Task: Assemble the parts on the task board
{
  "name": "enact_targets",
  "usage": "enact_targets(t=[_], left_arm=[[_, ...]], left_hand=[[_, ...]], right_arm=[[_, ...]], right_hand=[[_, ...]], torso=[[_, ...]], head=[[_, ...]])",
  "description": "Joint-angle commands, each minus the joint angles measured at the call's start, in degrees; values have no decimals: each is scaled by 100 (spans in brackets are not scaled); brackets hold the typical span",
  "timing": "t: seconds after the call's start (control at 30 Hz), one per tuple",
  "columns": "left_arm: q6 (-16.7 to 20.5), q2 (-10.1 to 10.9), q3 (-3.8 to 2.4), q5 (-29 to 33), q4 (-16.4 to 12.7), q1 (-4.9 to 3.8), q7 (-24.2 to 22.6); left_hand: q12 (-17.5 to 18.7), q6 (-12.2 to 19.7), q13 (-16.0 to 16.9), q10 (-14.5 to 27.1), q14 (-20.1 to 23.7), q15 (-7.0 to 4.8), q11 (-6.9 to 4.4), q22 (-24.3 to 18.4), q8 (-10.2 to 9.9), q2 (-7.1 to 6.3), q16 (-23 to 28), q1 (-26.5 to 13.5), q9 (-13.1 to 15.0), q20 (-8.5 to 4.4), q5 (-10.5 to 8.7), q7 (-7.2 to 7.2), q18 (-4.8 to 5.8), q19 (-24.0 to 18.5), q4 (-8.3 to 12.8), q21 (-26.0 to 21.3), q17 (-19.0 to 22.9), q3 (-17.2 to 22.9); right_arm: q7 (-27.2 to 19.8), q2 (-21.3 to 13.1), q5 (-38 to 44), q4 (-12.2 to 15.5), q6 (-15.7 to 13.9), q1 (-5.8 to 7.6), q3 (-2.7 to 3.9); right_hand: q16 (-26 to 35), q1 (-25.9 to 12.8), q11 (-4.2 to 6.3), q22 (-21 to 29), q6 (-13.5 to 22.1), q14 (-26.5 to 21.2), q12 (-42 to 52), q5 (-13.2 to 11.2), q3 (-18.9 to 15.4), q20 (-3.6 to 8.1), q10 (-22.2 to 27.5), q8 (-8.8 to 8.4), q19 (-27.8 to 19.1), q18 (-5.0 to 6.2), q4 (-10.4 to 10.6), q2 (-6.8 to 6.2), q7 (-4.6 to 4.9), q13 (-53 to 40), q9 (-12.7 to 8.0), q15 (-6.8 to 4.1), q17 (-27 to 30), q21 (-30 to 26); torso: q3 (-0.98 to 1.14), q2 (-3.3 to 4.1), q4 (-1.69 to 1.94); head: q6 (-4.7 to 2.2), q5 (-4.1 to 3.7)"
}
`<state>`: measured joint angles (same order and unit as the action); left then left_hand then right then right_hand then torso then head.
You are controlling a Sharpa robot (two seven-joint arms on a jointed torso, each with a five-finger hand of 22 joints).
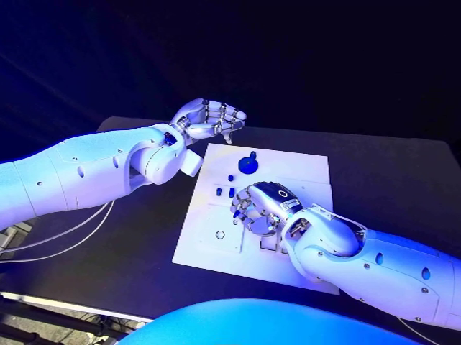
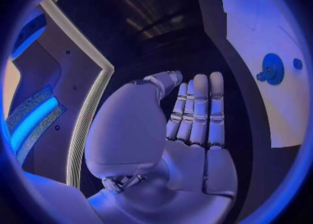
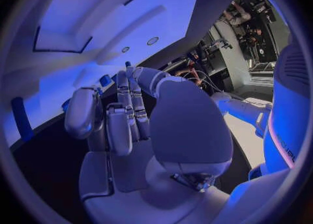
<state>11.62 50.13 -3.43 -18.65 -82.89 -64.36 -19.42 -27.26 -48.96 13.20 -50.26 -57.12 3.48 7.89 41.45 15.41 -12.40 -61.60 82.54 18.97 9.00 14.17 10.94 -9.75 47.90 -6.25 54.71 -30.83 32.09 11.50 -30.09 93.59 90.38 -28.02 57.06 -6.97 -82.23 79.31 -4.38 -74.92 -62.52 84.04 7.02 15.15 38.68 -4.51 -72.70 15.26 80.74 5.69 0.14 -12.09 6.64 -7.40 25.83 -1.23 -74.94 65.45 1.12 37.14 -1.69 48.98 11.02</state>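
Observation:
The white task board lies in the middle of the black table. A round blue gear stands near its far edge, and small blue parts lie left of centre. My right hand hovers low over the board's middle with its fingers curled down. In the right wrist view a small blue piece shows by its fingertips; whether it is held I cannot tell. My left hand is raised beyond the board's far left corner, with its fingers partly curled, side by side and holding nothing. The gear also appears there.
The board has round holes and cut-outs near its front left. Black table surrounds the board on all sides. White cables hang under my left arm off the table's left side.

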Motion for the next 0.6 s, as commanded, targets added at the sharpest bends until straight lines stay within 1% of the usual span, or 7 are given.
enact_targets(t=[0.03, 0.17, 0.37, 0.47, 0.6], left_arm=[[-14, -19, -4, 43, -4, -7, -54], [-18, -23, -4, 39, -1, -7, -53], [-21, -24, -4, 35, -3, -7, -52], [-24, -26, -4, 33, -4, -7, -50], [-25, -24, -4, 31, -4, -7, -48]], left_hand=[[26, 2, -5, 38, 22, 17, 2, -8, 19, 38, 27, 12, -10, 5, 19, 32, -76, 45, 9, -28, 6, -34], [26, 2, -5, 38, 22, 17, 2, -8, 19, 38, 27, 12, -10, 5, 19, 32, -76, 45, 9, -28, 6, -34], [26, 2, -5, 38, 22, 17, 2, -8, 19, 38, 27, 12, -10, 5, 19, 32, -76, 45, 9, -28, 6, -34], [26, 2, -5, 38, 22, 17, 2, -8, 19, 38, 27, 12, -10, 5, 19, 32, -76, 45, 9, -28, 6, -34], [26, 2, -5, 38, 22, 17, 2, -8, 19, 38, 27, 12, -10, 5, 19, 32, -76, 45, 9, -28, 6, -34]], right_arm=[[-48, 9, -2, -10, 160, -7, -6], [-26, 3, 17, -19, 226, -9, -17], [-8, 2, 28, -19, 270, -9, -27], [-3, 5, 32, -15, 285, -9, -30], [3, 10, 35, -20, 308, -11, -33]], right_hand=[[-35, -27, 144, -450, -6, 329, -12, 17, 36, 29, -176, 15, -28, -75, 2, 45, 40, -8, 6, -30, -176, -20], [-43, -34, 141, -457, -2, 331, -19, 16, 40, 28, -177, 13, -25, -78, -1, 46, 42, -7, 9, -27, -190, -10], [-43, -34, 141, -457, -2, 331, -19, 16, 40, 28, -177, 13, -25, -78, -1, 46, 42, -7, 9, -27, -190, -10], [-43, -34, 141, -457, -2, 331, -19, 16, 40, 28, -177, 13, -25, -78, -1, 46, 42, -7, 9, -27, -190, -10], [-43, -34, 141, -457, -2, 331, -19, 16, 40, 28, -177, 13, -25, -78, -1, 46, 42, -7, 9, -27, -190, -10]], torso=[[4, -2, -1], [3, -5, 1], [2, -2, -6], [1, -4, 4], [4, 0, 7]], head=[[21, 10], [29, 7], [41, 12], [60, 11], [67, 18]])
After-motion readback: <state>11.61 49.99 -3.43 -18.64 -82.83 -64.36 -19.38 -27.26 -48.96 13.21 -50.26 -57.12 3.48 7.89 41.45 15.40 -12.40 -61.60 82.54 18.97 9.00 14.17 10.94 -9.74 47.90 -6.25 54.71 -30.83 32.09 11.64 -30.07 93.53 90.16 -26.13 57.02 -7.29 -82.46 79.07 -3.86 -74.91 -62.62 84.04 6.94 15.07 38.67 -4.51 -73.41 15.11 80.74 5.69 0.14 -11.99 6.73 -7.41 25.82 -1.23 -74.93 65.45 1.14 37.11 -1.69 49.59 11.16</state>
